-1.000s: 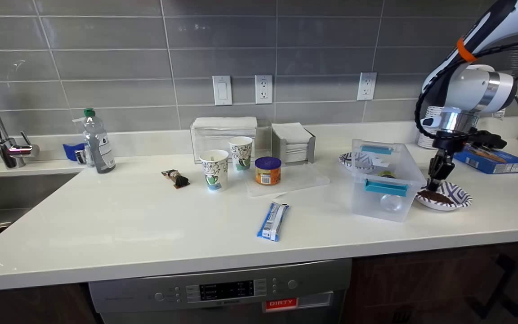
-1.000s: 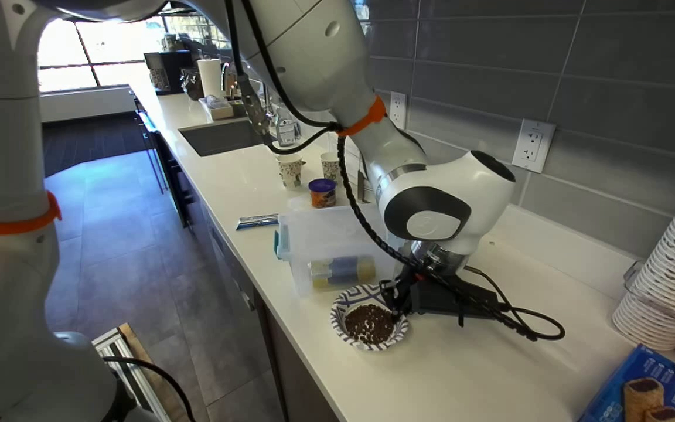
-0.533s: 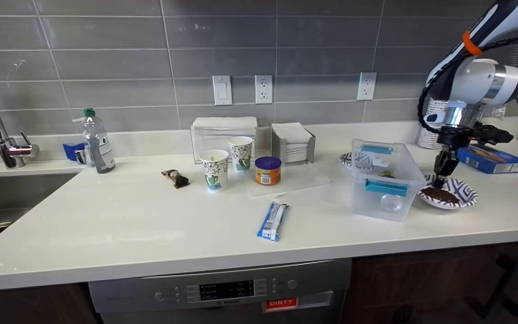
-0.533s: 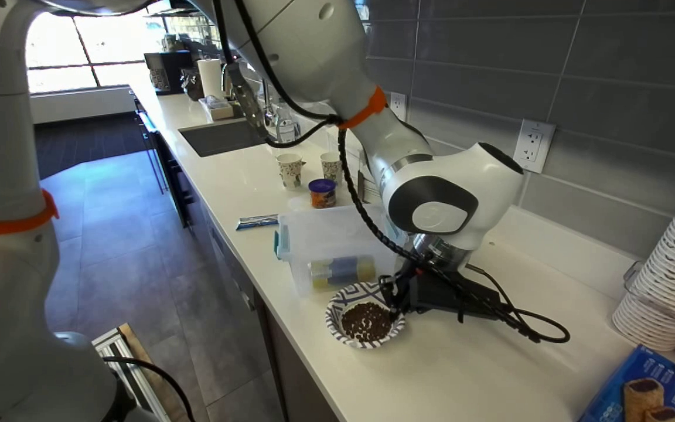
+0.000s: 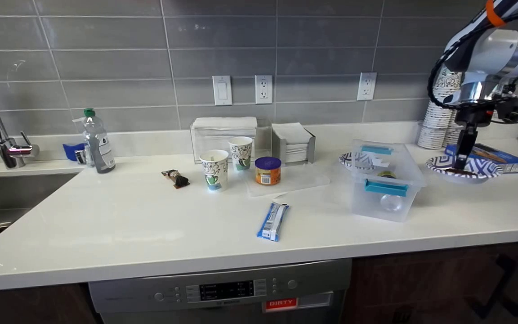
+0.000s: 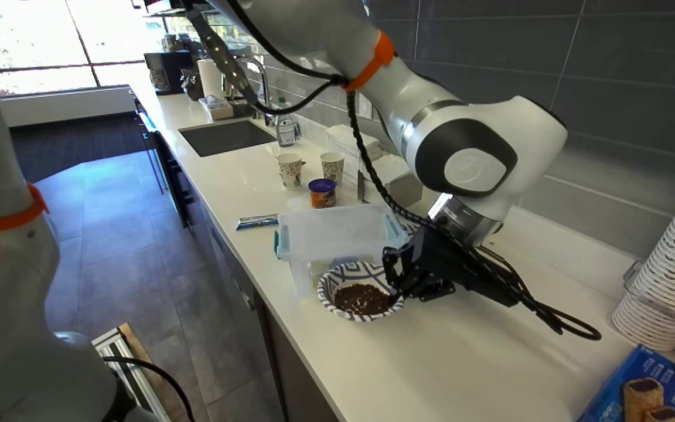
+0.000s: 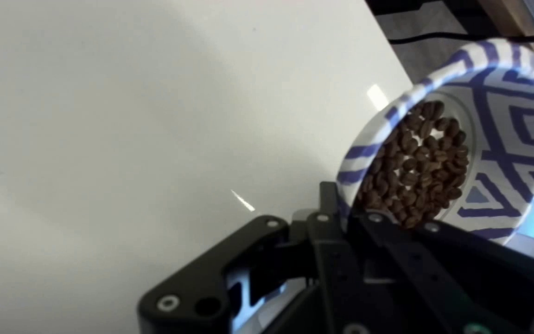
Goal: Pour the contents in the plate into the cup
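The plate, a bowl-like paper plate with a blue-and-white rim, shows in both exterior views (image 5: 486,167) (image 6: 352,271) and in the wrist view (image 7: 529,116). Brown beans (image 7: 420,171) lie in it. My gripper (image 5: 460,164) is shut on the plate's rim, also in the wrist view (image 7: 348,208), one finger inside and one outside. The plate hangs above the counter, nearly level. Two white printed paper cups, a front cup (image 5: 214,171) and a back cup (image 5: 241,154), stand upright mid-counter, far from the gripper. I cannot tell which is the task's cup.
A clear plastic box (image 5: 385,200) stands between the plate and the cups. A purple-lidded jar (image 5: 268,171) and a blue wrapped bar (image 5: 273,221) are nearby. Napkin holders (image 5: 292,144) stand behind. Tall cup stacks (image 6: 665,281) and a blue carton (image 6: 642,387) are near the wall.
My gripper has lifted the plate off the counter, holding its rim throughout. In an exterior view the arm and plate have moved up and to the right. The cups and box have not moved.
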